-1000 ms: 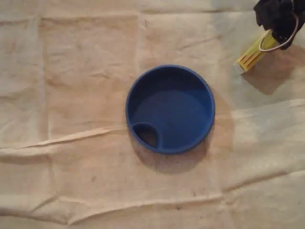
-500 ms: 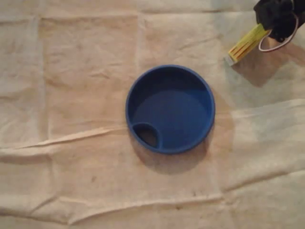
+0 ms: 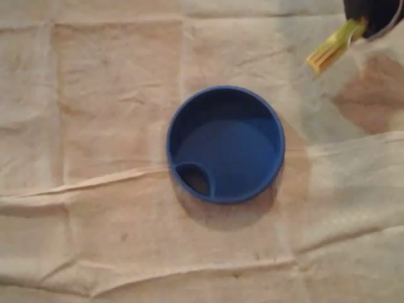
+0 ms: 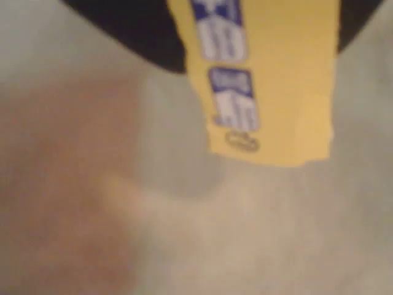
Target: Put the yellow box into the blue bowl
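Note:
The blue bowl (image 3: 225, 144) sits in the middle of the cloth in the overhead view, with a small round pocket at its lower left. At the top right corner my black gripper (image 3: 363, 19) is shut on the yellow box (image 3: 333, 47), a slim carton that hangs tilted down to the left, off the cloth. The box is above and to the right of the bowl, clear of its rim. In the wrist view the yellow box (image 4: 270, 80) with blue print juts down from the dark jaws, blurred, over the cloth.
A wrinkled beige cloth (image 3: 95, 126) with fold lines covers the whole table. A dark shadow patch (image 3: 372, 95) lies on the cloth under the arm at the right.
The gripper has risen and drifted up toward the top right corner with the box. The box has left the cloth and now looks blurred and higher.

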Controlling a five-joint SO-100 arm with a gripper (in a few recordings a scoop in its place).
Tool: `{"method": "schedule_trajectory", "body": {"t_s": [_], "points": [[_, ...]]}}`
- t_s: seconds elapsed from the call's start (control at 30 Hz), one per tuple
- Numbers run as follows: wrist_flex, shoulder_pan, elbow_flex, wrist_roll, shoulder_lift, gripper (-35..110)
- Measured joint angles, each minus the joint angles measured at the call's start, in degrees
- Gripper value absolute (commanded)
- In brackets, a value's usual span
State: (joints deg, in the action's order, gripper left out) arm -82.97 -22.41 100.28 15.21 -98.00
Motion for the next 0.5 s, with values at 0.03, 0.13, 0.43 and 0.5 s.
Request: {"method": "schedule_trajectory", "body": {"t_s": [0.03, 0.13, 0.43, 0.5], "points": [[-0.8, 0.0, 0.0, 0.0, -1.8, 0], [-3.4, 0.0, 0.0, 0.0, -6.8, 0], [-5.4, 0.4, 0.0, 0.0, -18.3, 0], [-4.6, 2.2, -1.1, 0.0, -18.4, 0]]}}
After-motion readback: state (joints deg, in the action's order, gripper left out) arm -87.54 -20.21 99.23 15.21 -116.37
